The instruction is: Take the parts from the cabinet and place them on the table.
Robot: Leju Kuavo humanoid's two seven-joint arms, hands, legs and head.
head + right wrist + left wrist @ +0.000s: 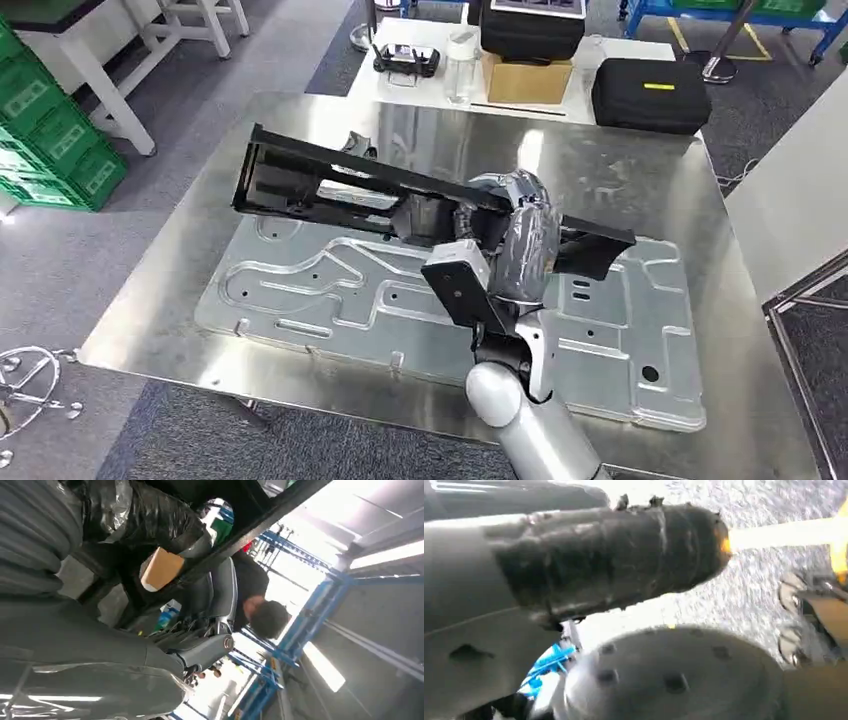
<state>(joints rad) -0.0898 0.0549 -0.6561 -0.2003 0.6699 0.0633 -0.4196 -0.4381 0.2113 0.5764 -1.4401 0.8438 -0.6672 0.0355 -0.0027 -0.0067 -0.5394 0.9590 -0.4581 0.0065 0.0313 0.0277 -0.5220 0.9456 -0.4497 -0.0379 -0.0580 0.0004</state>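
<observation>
1. Right hand (515,235), wrapped in shiny film, is clamped on a long black plastic part (330,185), gripping it near its middle.
2. The black part is held tilted above the steel table (160,300), one end toward the far left, the other end past the hand to the right.
3. A stamped grey metal panel (330,295) lies flat on the table under the black part; can't tell if the two touch.
4. Left hand (614,560) seen close up over speckled floor, blurred; can't tell if its fingers are apart or together.
5. Behind the steel table: a white table (420,85) with a cardboard box (525,82) and two black cases (650,95).
6. Green crates (45,130) stacked at far left.
7. Right wrist view: a person (260,605) beyond the black part.
</observation>
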